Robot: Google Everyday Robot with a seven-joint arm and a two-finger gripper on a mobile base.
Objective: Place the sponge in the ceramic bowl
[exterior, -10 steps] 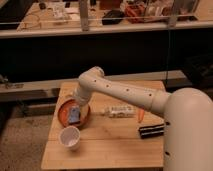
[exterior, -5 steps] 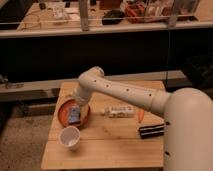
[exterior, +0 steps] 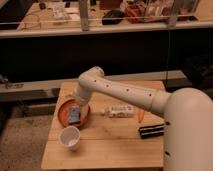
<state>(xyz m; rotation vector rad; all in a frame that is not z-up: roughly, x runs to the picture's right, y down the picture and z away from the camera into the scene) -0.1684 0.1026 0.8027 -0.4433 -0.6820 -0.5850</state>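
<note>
On wooden table, dim room, sponge in ceramic bowl — jaws over it

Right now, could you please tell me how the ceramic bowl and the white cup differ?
The ceramic bowl is orange, wide and shallow; the white cup is narrower and deeper. The sponge is in the bowl; the cup looks empty. Both are round, upright on the table. The tool is at the bowl, above the sponge.

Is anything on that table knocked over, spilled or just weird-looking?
Nothing stands out. The sponge sits in the ceramic bowl, the white cup stands upright in front of it, and the hand hangs over the bowl. No spill shows.
</note>
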